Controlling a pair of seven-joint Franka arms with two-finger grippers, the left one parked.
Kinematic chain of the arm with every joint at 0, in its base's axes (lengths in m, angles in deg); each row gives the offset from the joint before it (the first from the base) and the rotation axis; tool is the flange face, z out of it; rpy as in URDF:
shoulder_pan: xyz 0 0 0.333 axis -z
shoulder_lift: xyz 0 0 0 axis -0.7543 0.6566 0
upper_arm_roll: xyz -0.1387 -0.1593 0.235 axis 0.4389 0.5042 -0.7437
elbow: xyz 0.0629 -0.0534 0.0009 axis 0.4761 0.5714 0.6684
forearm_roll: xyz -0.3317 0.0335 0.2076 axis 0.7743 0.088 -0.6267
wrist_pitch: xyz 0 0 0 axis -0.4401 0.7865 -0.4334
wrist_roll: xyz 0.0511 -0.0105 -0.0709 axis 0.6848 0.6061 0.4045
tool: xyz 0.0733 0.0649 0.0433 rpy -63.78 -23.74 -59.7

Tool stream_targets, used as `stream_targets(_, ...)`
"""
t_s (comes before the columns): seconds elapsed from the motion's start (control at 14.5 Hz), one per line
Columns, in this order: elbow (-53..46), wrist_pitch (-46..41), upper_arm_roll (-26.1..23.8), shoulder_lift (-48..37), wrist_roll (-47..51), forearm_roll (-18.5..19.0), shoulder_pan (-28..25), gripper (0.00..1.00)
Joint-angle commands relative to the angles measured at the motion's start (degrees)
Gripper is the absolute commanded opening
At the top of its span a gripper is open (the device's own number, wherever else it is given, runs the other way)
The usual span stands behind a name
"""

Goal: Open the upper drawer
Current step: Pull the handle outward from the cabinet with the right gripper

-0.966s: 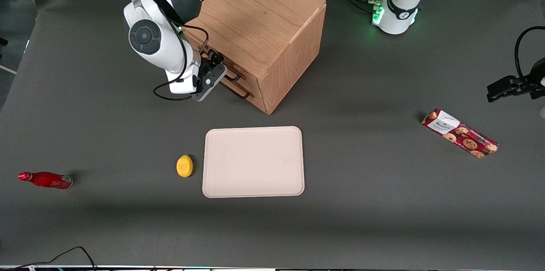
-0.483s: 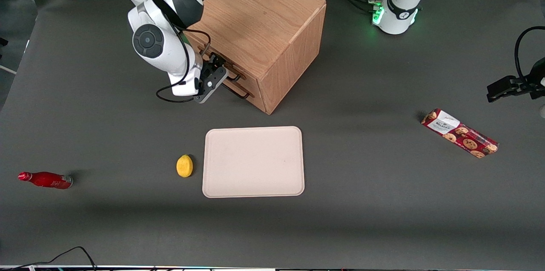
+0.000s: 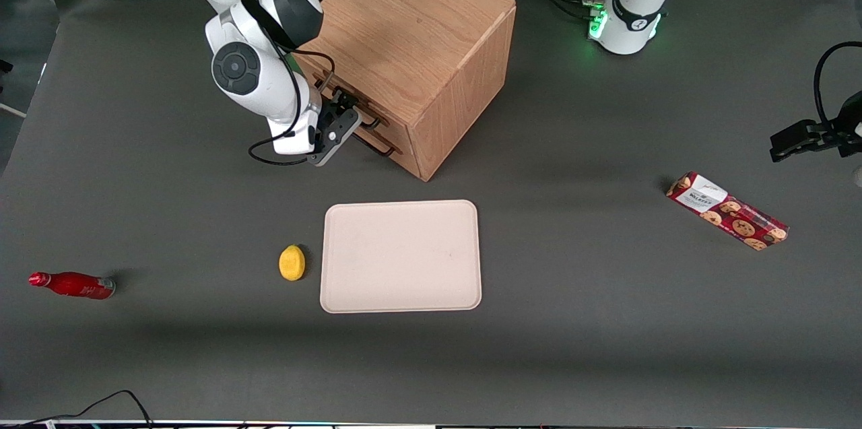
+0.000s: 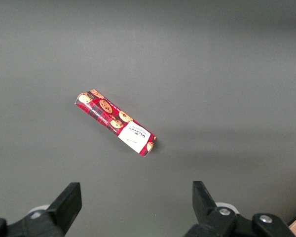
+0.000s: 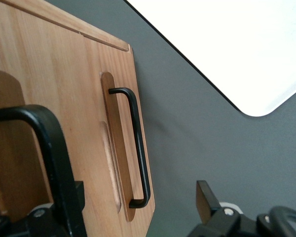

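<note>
At upper drawer [image 3: 350,102] handle: tool [image 3: 342,108] spread | cookie pack [image 3: 726,211] label unreadable

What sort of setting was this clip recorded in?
Most likely a robot lab test bench: a dark grey table with props laid out, an oak cabinet, a tray and a cookie pack. The gripper is at the upper drawer handle.

Even overhead light, soft shadows, hand [image 3: 342,120] near-field blurred, tray [image 5: 246,44] overexposed.
</note>
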Motion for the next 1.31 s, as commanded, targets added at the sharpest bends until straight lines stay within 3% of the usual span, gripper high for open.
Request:
stream_targets(0.0, 0.16, 1.88, 0.85, 0.82, -1.4, 0.51, -0.15, 1.0)
stream_targets(1.24, -3.08, 6.72, 7.88, 7.06, -1.4, 10.27, 0.38, 1.0)
